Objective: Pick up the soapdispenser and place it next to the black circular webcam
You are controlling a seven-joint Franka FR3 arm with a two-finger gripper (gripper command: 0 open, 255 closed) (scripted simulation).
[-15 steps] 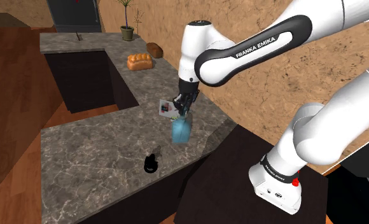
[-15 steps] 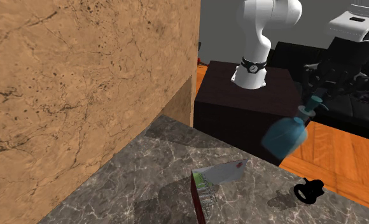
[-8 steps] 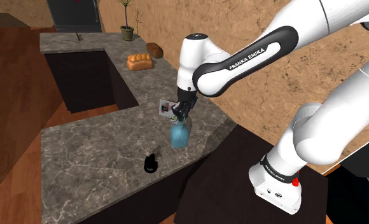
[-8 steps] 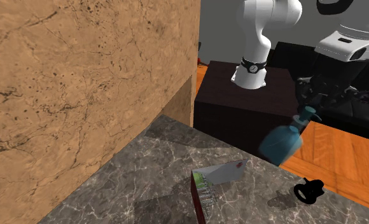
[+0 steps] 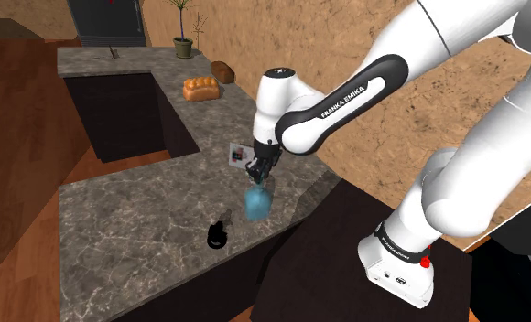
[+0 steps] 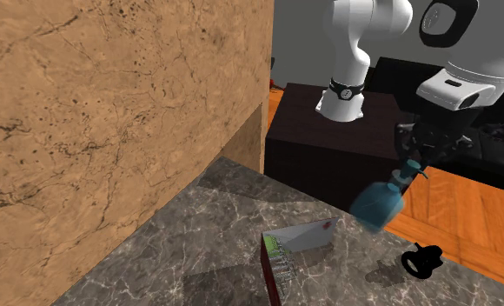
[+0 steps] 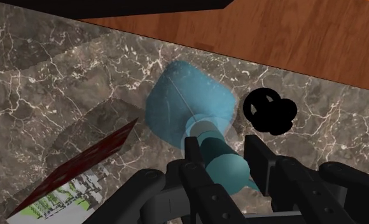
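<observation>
The soap dispenser (image 5: 256, 199) is a translucent blue bottle with a teal pump, hanging above the grey marble counter (image 5: 126, 229). My black gripper (image 5: 260, 169) is shut on its pump neck; in the second exterior view the gripper (image 6: 413, 158) holds the bottle (image 6: 378, 202) tilted. From the wrist the fingers (image 7: 194, 154) clasp the teal neck and the bottle body (image 7: 183, 108) points at the counter. The black circular webcam (image 5: 216, 235) stands on the counter near its front edge, a short way from the bottle, also visible as webcam (image 6: 421, 260) and webcam (image 7: 270, 112).
A small book or box (image 5: 238, 156) with a red edge lies on the counter beside the bottle, seen again as the box (image 6: 295, 246). Bread loaves (image 5: 200, 88) and a potted plant (image 5: 183, 42) sit far back. A tan wall (image 6: 111, 122) borders the counter; wood floor (image 6: 454, 204) lies beyond its edge.
The gripper has carried the dispenser lower and a little toward the webcam, with the arm's wrist swinging over. The webcam and box have not moved.
</observation>
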